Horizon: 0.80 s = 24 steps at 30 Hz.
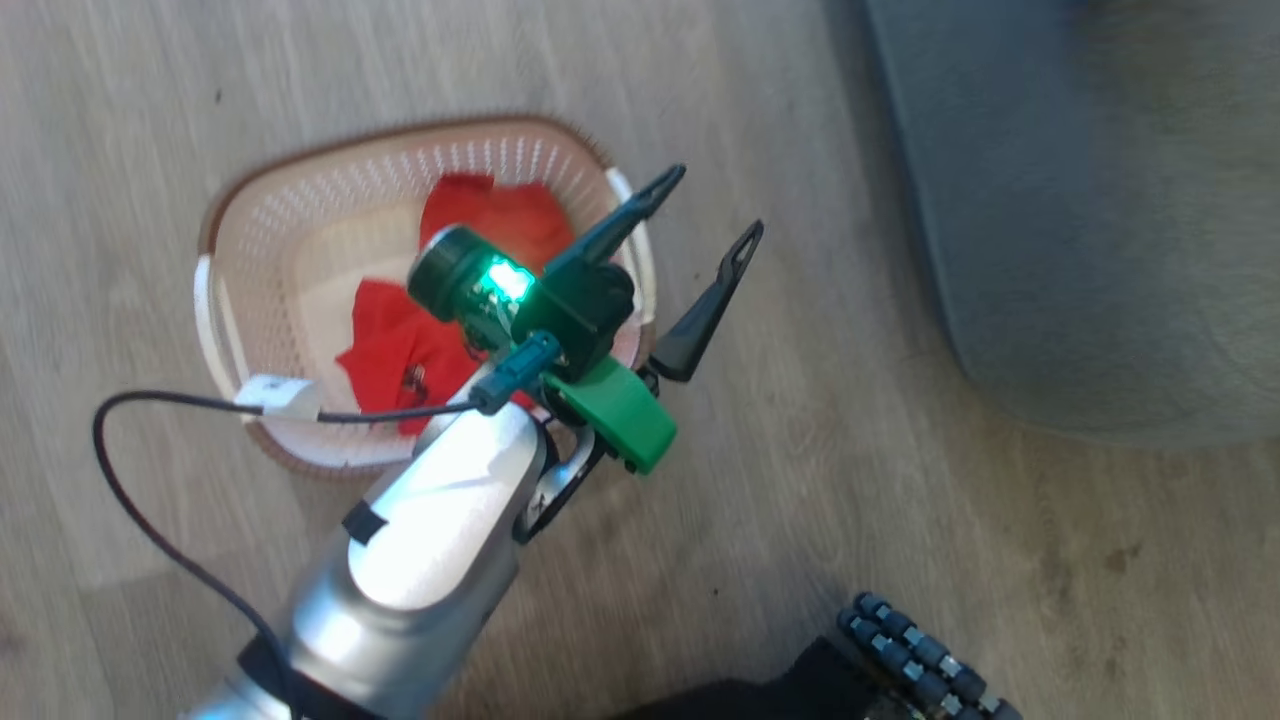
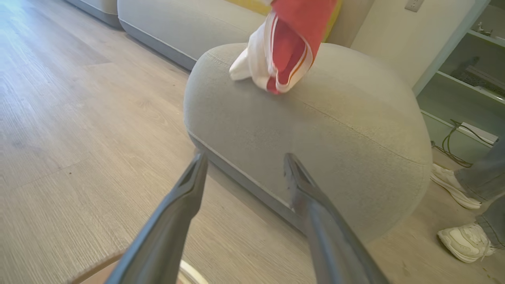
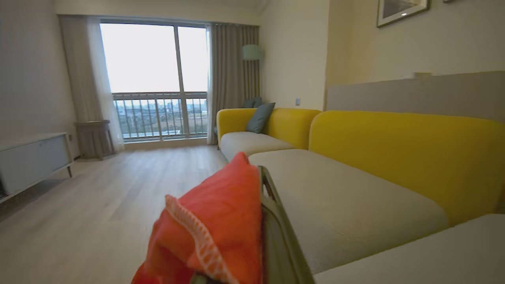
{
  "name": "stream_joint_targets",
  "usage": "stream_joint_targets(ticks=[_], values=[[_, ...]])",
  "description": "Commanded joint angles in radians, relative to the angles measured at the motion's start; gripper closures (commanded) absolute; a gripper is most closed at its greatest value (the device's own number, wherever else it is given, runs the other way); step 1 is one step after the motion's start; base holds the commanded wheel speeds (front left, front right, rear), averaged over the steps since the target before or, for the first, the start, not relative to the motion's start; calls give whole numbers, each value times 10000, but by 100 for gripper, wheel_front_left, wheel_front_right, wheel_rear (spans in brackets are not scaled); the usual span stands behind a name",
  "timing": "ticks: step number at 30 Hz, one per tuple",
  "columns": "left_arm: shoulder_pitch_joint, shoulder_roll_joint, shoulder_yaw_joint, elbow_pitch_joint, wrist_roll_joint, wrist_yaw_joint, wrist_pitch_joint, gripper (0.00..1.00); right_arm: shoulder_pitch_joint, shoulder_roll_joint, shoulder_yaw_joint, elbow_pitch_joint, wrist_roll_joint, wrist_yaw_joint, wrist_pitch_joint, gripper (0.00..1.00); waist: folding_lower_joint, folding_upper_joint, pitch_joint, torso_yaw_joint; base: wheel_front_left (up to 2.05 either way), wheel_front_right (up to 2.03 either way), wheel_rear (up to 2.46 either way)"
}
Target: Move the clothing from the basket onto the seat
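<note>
Red clothing [image 1: 400, 345]: in basket [image 1: 250, 230] on floor; small dark mark on it, unreadable. Left pincer [image 1: 718, 200]: spread wide, empty, over basket's right rim. Right pincer [image 3: 256, 183]: clenched on white-sleeved garment [image 2: 284, 51], half hidden by it; garment's lower end at seat [image 2: 335, 130] top, contact unclear.
</note>
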Motion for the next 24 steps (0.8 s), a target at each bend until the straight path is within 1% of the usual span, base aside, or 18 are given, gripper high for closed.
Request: stream_joint_targets(ticks=[1, 3, 5, 8, 12, 17, 19, 20, 24], values=[[-268, 63, 263, -395, 122, -66, -95, 0, -523, -665, -559, 218, -189, -2, 248, 100, -4, 0, 694, 490, 0, 0, 0], [-363, 82, 305, -461, 153, -53, -95, 0, -975, -921, -971, 788, -526, -2, 381, 100, -4, 0, 960, 613, 0, 0, 0], [-427, 119, 348, -496, 169, -19, -95, 0, -1125, -970, -1195, 1345, -858, -2, 424, 100, -4, 0, 1265, 645, 0, 0, 0], [-458, 192, 324, -482, 195, -6, -63, 0, -780, -600, -1337, 2325, -1238, -2, 252, 100, -4, 0, 1643, 600, 0, 0, 0], [-382, 338, 200, -461, 247, -17, 54, 0, -57, 66, -1436, 3695, -1565, -2, -397, 100, -4, 0, 1984, 494, 0, 0, 0], [-144, 659, 237, -505, 224, 78, 164, 0, 324, 575, -1512, 4908, -1732, -2, -1005, 100, -4, 0, 1994, 281, 0, 0, 0], [-27, 768, 278, -538, 184, 132, 190, 0, 428, 719, -1532, 5171, -1727, -2, -1160, 49, -4, 0, 1880, 155, 0, 0, 0], [25, 805, 284, -545, 164, 151, 204, 0, 488, 784, -1498, 5225, -1711, -2, -1214, 0, -4, 0, 1805, 104, 0, 0, 0], [186, 838, 285, -561, 74, 213, 212, 0, 847, 879, -1345, 5158, -1548, -2, -1353, 0, -4, 0, 1375, -82, 0, 0, 0]])
